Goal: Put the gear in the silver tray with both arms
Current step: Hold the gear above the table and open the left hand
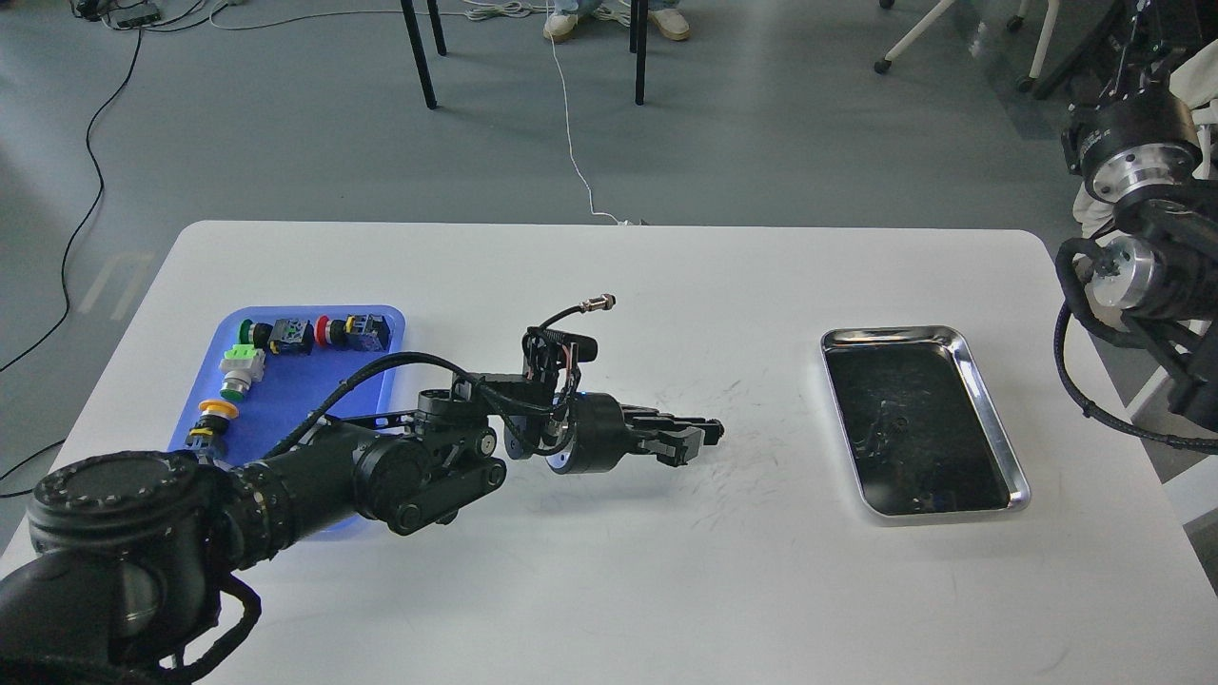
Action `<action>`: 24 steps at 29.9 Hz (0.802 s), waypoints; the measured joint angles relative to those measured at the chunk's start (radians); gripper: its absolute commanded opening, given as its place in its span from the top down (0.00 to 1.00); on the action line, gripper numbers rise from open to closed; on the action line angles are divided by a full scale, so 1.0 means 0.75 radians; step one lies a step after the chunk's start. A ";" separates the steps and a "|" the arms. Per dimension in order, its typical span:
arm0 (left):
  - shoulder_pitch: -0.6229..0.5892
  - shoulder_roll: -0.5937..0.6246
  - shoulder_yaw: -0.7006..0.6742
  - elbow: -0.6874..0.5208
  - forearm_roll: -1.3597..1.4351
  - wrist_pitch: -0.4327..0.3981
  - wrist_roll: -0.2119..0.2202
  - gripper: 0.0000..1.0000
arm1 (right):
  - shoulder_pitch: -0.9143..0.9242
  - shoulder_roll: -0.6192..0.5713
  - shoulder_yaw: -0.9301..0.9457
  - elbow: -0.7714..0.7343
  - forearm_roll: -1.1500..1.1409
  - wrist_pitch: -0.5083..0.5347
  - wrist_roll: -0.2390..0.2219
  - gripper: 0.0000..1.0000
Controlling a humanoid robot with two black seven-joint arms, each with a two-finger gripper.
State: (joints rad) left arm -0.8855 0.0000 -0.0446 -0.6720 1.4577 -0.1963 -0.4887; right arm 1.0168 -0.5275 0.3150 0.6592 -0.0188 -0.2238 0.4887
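Observation:
The silver tray (890, 333) lies on the right side of the white table, and its dark floor holds nothing. My left arm reaches in from the lower left, and its gripper (706, 438) hovers low over the table's middle, pointing right toward the silver tray and about a hand's width short of it. The black fingers lie close together and I cannot tell whether there is anything between them. The silver-capped joints of my right arm (1132, 271) show at the right edge; I cannot make out its gripper.
A blue plastic tray (304, 390) at the left holds several push-button parts in green (249, 331), red (328, 330) and yellow (217, 409); my left arm covers its near edge. A cable with a metal plug (599, 304) sticks up from the left wrist. Chair legs stand on the floor beyond the table.

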 measured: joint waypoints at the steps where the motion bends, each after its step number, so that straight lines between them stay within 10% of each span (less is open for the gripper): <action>1: 0.000 0.000 0.002 -0.001 -0.005 -0.001 0.000 0.80 | 0.000 0.000 0.000 0.000 0.000 0.000 0.000 0.04; 24: 0.000 0.000 0.005 -0.038 -0.084 -0.012 0.000 0.55 | 0.000 0.002 -0.021 0.001 -0.002 0.000 0.000 0.04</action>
State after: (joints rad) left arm -0.8858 0.0000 -0.0411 -0.7001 1.3950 -0.2054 -0.4887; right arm 1.0169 -0.5262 0.2995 0.6598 -0.0199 -0.2240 0.4887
